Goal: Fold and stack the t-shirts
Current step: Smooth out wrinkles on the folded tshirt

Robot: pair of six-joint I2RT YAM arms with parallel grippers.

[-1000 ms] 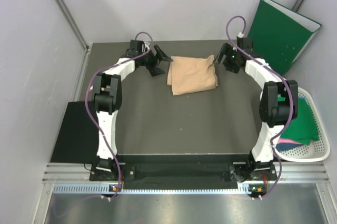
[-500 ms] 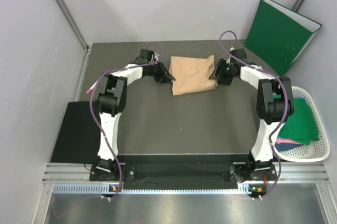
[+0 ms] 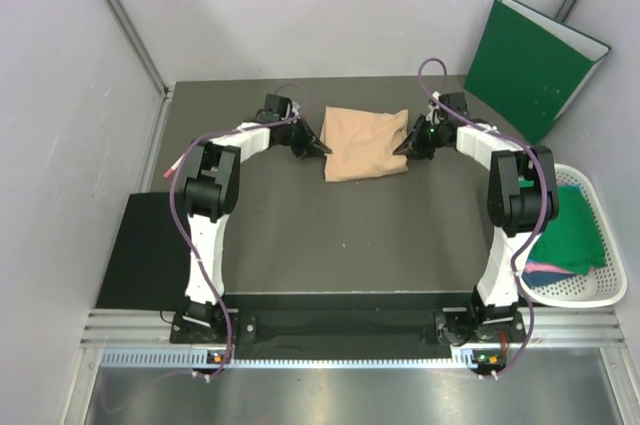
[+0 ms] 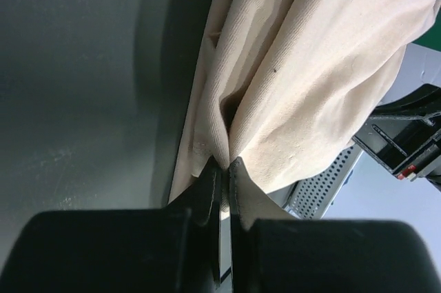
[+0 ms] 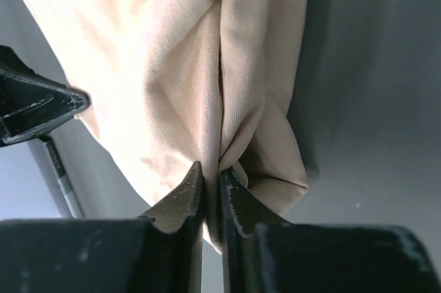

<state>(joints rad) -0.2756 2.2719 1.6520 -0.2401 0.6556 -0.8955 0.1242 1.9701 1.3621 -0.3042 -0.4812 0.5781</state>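
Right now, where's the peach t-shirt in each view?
Top external: peach t-shirt lies far-centre on the dark table.
Left wrist: fills centre to upper right, edge pinched in the left end effector.
Right wrist: fills upper left to centre, edge pinched in the right end effector.
Shared landmark: the dark table, beside the shirt in all three.

Pale grey walls (image 3: 330, 5) enclose a dark grey table (image 3: 340, 235), evenly lit.

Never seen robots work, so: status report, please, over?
Left gripper shut on peach t-shirt, left edge. Right gripper shut on its right edge. Folder and basket stand apart, far right.
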